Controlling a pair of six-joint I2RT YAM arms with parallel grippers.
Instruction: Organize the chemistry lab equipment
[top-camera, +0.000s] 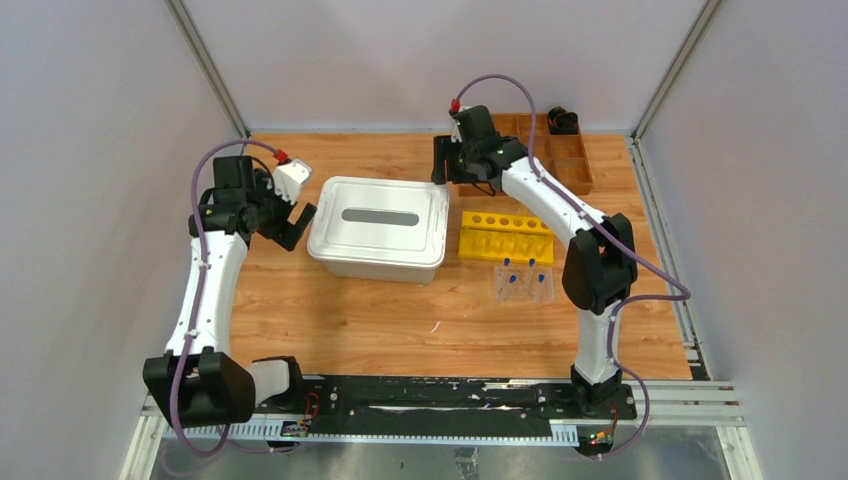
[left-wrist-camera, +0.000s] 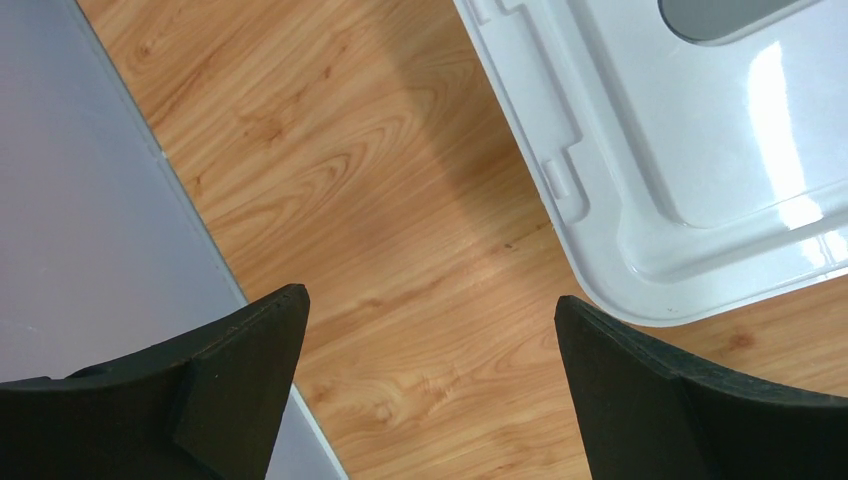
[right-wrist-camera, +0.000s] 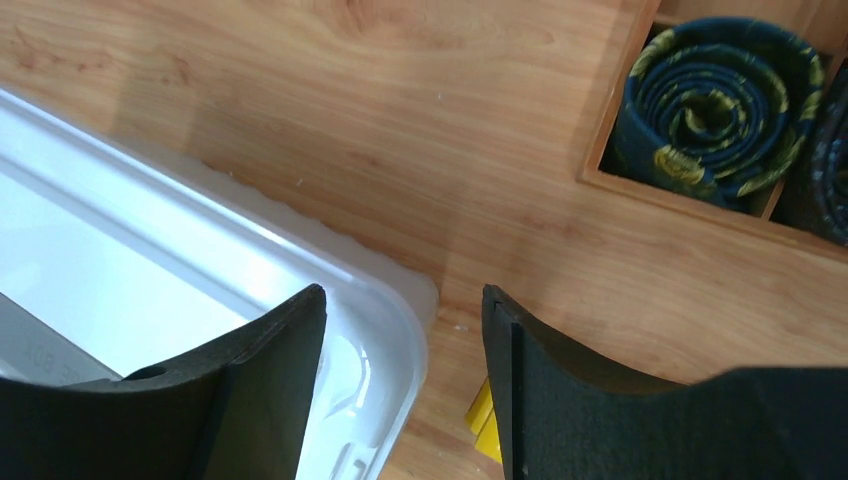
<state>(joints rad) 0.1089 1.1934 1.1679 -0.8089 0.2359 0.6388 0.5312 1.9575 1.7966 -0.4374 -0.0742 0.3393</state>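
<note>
1. The left gripper (left-wrist-camera: 430, 300) hangs over the bare wooden table (left-wrist-camera: 400, 200), its jaws spread wide and released, with only wood grain between them
2. In the left wrist view a rounded corner of the white lidded box (left-wrist-camera: 680, 150) lies just beside the right-hand finger, not touching it, and a grey wall (left-wrist-camera: 90, 200) borders the table on the other side
3. The right gripper (right-wrist-camera: 402, 292) is at the box's far right corner; its jaws stand partly apart and grasp nothing, with bare wood showing in the gap
4. One finger of that gripper is over the box's rounded corner; whether it touches the plastic cannot be told
5. From above, the box sits mid-table between the two arms, lid on, with a grey oval recess in the top
6. A wooden organiser (right-wrist-camera: 610, 130) stands at the far right of the table, and one of its compartments holds a roll of dark blue cloth (right-wrist-camera: 715, 90) patterned in yellow
7. A yellow rack (top-camera: 505, 237) with a row of round holes lies right of the box, near it but apart
8. The blue-capped tubes (top-camera: 509, 272) lie in a clear tray (top-camera: 545, 293) just in front of the rack, on the arms' side; four blue caps can be counted
9. A thin pale sliver (top-camera: 436, 326) lies on open wood in front of the box, too small to name
</note>
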